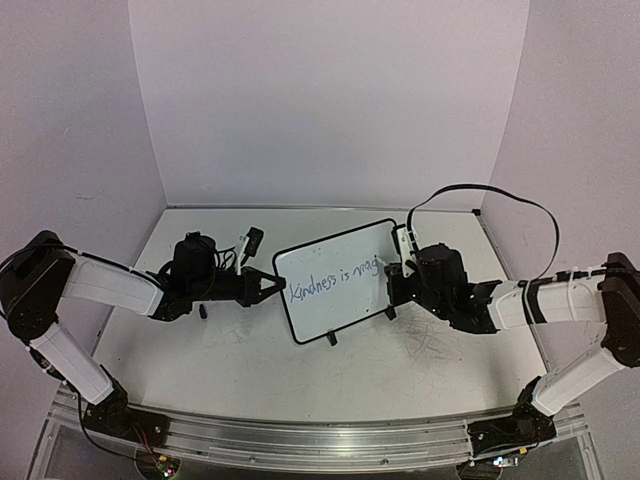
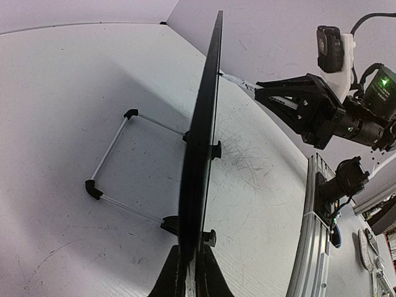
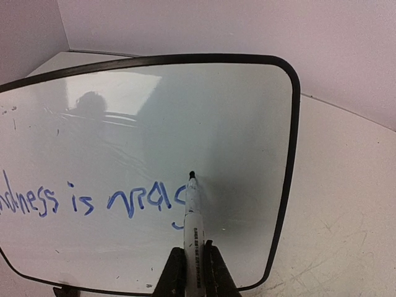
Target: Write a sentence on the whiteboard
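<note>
Aluminium rail (image 1: 320, 440) is lying along the near edge in the top view, with both arm bases bolted to it. Left gripper (image 1: 272, 287) is clamping the left edge of the whiteboard (image 1: 330, 312). The board is standing mid-table (image 1: 250, 370), angled so its right end is sitting farther back. Sentence (image 1: 335, 279) in blue is reading "Kindness is mag", slanting up to the right. Right gripper (image 1: 393, 278) is hovering at the board's right part, just past the last letter.

Left wrist view: left gripper (image 2: 190, 260) is pinching the black frame, jaws closed on it. Whiteboard (image 2: 201, 142) is showing edge-on and upright, with a wire stand (image 2: 114, 154) propping it from behind. Right gripper (image 2: 263, 93) is pointing at the board face, with the marker (image 2: 238, 81) poking out of it.

Right wrist view: right gripper (image 3: 195, 263) is clenching the marker (image 3: 193, 216) by its barrel. The tip is meeting its own shadow on the whiteboard (image 3: 235, 124), just right of the "g" ending the sentence (image 3: 86, 201).
</note>
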